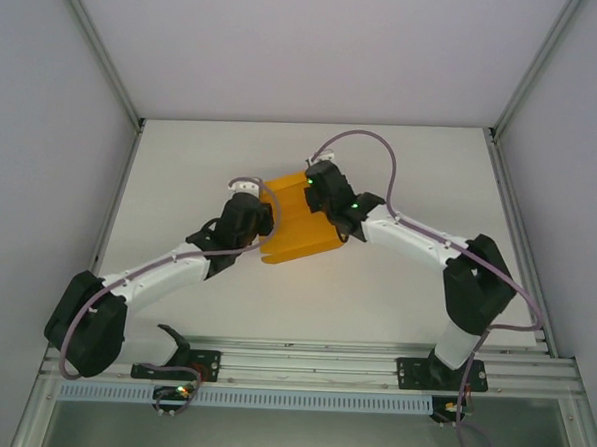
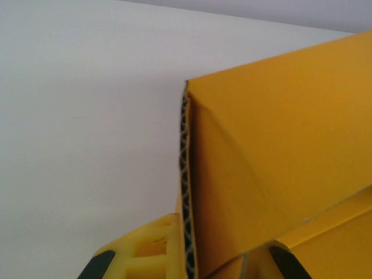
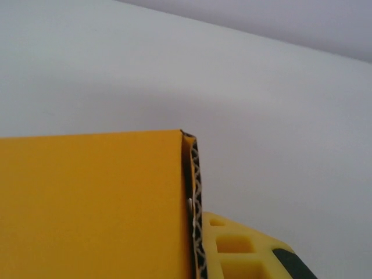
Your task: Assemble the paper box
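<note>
Right now the paper box (image 1: pixel 297 221), bright orange corrugated card, is near the middle of the table (image 1: pixel 395 289), between my two arms. My left gripper (image 1: pixel 263 220) is at the box's left edge, with its yellow fingers (image 2: pixel 145 253) closed tight on a folded panel there. My right gripper (image 1: pixel 318 190) is at the box's far right corner. One finger (image 3: pixel 244 250) lies against the card's cut edge, but I cannot tell whether that hand is clamped.
</note>
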Robot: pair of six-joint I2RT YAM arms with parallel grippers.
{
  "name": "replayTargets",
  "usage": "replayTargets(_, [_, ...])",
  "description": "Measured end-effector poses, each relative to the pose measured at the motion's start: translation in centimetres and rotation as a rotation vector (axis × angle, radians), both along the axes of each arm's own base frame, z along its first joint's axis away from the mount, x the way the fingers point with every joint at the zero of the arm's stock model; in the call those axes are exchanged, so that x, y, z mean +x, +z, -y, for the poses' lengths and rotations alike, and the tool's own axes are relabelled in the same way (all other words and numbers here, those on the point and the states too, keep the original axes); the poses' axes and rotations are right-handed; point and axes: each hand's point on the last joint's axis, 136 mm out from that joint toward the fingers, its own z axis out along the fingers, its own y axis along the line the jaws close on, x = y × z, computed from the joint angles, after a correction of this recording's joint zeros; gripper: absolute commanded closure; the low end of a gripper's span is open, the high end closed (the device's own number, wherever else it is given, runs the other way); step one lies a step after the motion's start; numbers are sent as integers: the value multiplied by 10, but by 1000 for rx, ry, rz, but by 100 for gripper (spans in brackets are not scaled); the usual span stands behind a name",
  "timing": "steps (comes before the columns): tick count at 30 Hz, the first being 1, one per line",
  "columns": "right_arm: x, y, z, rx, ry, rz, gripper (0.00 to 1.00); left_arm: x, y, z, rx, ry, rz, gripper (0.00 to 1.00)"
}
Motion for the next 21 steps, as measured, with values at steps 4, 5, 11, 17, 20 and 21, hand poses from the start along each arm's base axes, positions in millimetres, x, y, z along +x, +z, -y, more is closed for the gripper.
replayTargets(4, [-3, -7, 8, -8, -161, -25, 100, 1, -2, 4, -3, 27, -46, 100])
replayTargets(5, [-2, -9, 10, -18, -184, -24, 100, 1, -3, 6, -3, 30, -59, 100])
replayTargets(11, [10, -11, 13, -160, -219, 54, 100, 4, -7, 7, -13, 67, -121, 100])
replayTargets(17, [17, -14, 8, -209, -163, 117, 100, 7, -11, 3, -68, 94, -158, 100])
replayTargets(20, [14, -14, 3, -169, -127, 108, 88, 8, -11, 2, -68, 95, -160, 100])
replayTargets(21, [12, -15, 2, -144, -102, 100, 82, 8, -11, 1, -66, 96, -161, 100])
